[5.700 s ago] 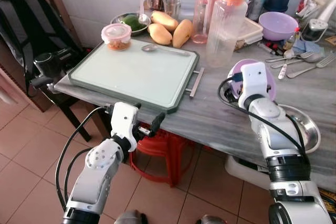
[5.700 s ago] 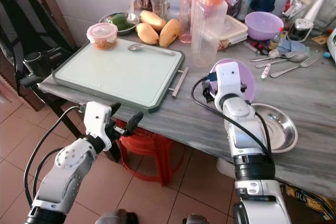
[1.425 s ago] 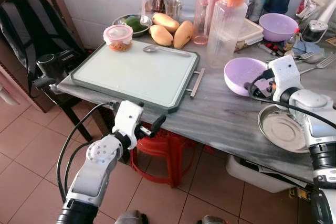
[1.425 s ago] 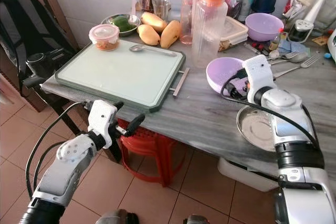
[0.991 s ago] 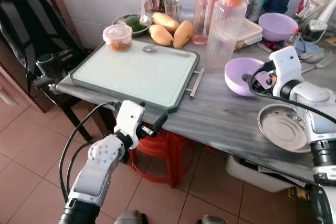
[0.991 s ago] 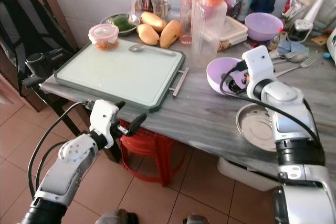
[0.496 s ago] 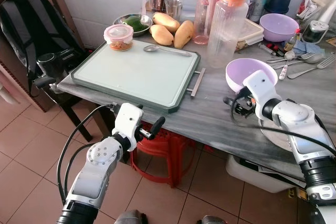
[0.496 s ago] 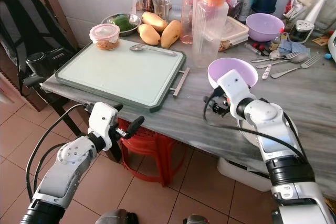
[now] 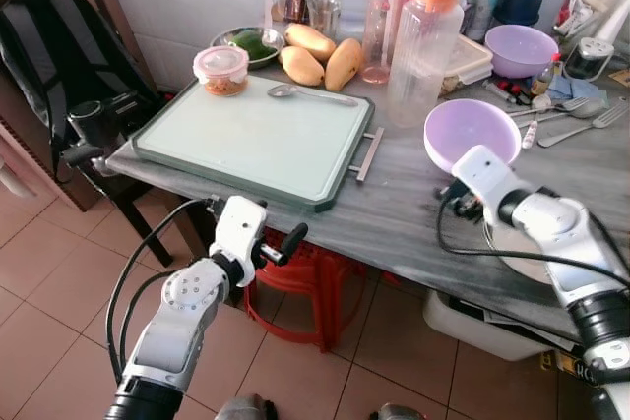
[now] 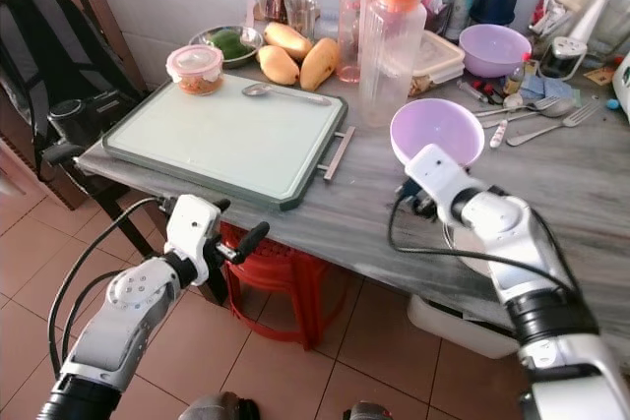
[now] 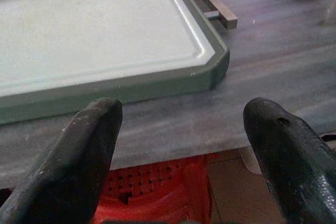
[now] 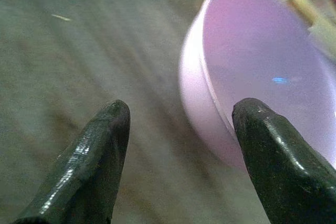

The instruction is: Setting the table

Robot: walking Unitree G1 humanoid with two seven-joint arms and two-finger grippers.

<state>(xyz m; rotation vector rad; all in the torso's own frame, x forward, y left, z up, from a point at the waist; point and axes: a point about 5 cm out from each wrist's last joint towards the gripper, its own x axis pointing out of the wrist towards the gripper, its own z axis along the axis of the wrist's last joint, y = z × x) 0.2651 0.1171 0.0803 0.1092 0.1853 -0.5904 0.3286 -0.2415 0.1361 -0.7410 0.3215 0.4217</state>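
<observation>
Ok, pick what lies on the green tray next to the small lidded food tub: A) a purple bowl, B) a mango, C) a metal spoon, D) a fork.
C: a metal spoon lies on the tray near its far edge, beside the food tub.

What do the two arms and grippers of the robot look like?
Both arms are silver-grey with white wrist blocks and loose black cables. The left gripper and the right gripper each have two long, rounded black fingers. A black band rings the right forearm.
</observation>
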